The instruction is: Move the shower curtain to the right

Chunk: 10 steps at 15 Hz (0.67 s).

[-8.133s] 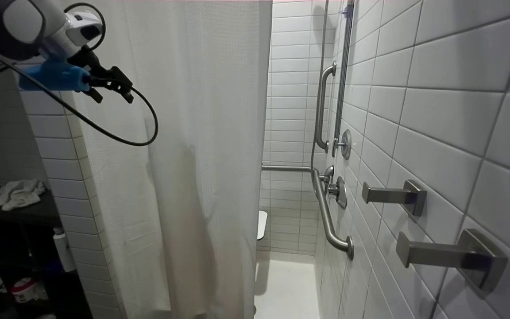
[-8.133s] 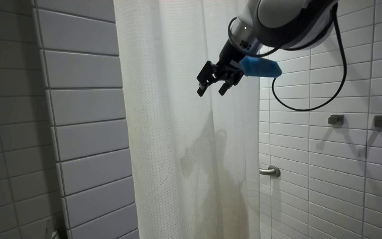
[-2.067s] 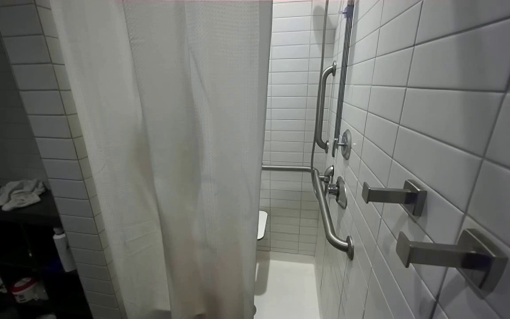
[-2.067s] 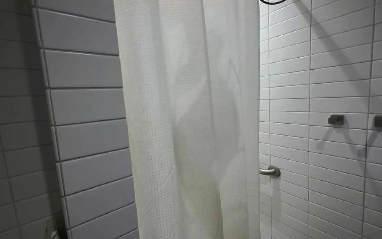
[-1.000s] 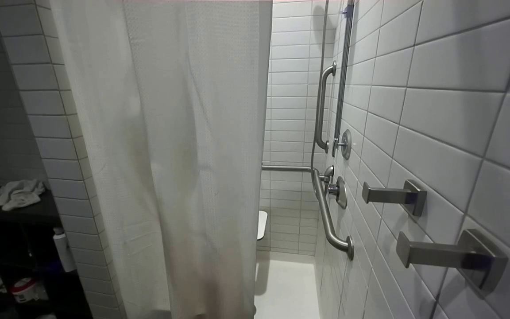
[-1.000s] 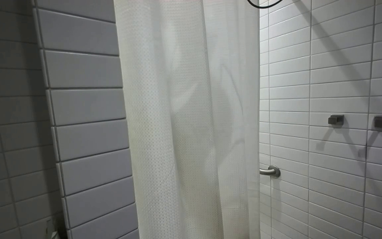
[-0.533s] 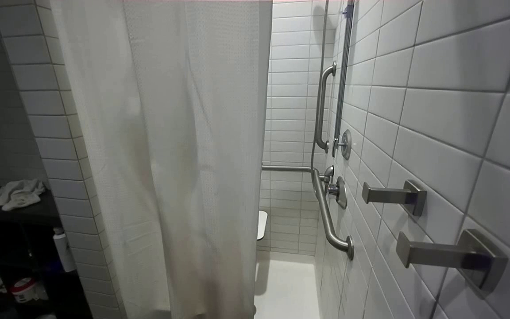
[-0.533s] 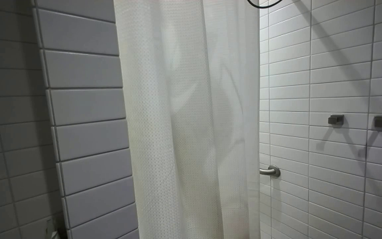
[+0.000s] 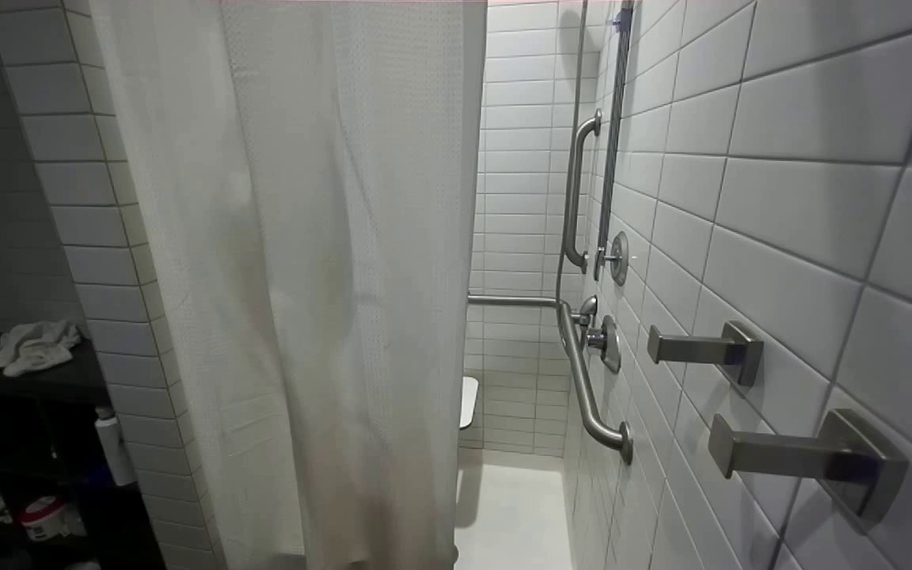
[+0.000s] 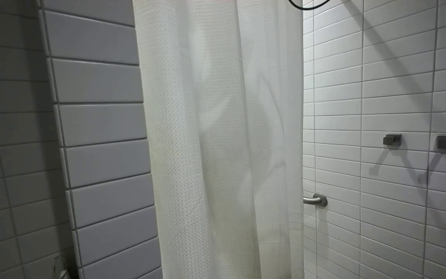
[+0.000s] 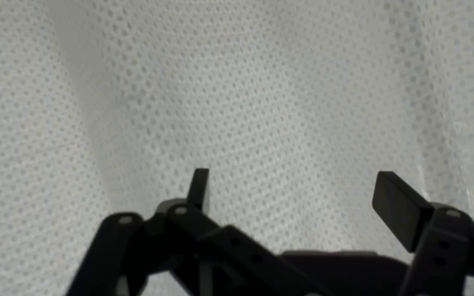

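The off-white shower curtain [image 9: 305,277] hangs in long vertical folds in both exterior views [image 10: 223,155]. It spans from the tiled wall end on the left to a free edge, right of which the shower opening shows. Its dotted fabric [image 11: 241,102] fills the wrist view. My gripper [image 11: 292,176] is open in the wrist view, its two black fingers wide apart in front of the fabric. No fabric is pinched between them; whether the tips touch it I cannot tell. Gripper and arm are outside both exterior views.
A black cable loop [image 10: 309,7] hangs at the top by the curtain's free edge. Steel grab bars [image 9: 592,396] and two square hooks [image 9: 705,346] stick out from the right tiled wall [image 9: 788,214]. A tiled wall end [image 9: 108,301] and dark shelf [image 9: 20,388] stand left.
Eight seconds ago the arm and open gripper showed before the curtain in both exterior views; they have left both. The cable loop rose almost out of view. Folds shifted slightly; the free edge stayed.
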### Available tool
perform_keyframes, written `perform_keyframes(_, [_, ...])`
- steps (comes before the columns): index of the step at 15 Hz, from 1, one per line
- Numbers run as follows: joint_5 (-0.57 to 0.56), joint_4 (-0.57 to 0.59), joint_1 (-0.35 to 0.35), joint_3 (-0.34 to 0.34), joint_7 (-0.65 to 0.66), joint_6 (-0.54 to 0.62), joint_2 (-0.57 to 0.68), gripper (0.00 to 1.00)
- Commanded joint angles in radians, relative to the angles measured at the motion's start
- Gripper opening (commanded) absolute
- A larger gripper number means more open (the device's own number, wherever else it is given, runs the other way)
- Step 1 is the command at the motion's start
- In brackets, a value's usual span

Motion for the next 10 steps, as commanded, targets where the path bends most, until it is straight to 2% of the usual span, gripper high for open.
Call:
perform_keyframes(1, [-0.025, 0.046, -0.037, 0.018, 0.043, 0.021, 0.033, 1.0])
perform_keyframes(5, [-0.06, 0.105, -0.068, 0.023, 0.062, 0.044, 0.066, 1.0])
perform_keyframes(10, [-0.064, 0.261, -0.067, 0.01, 0.039, 0.027, 0.169, 1.0])
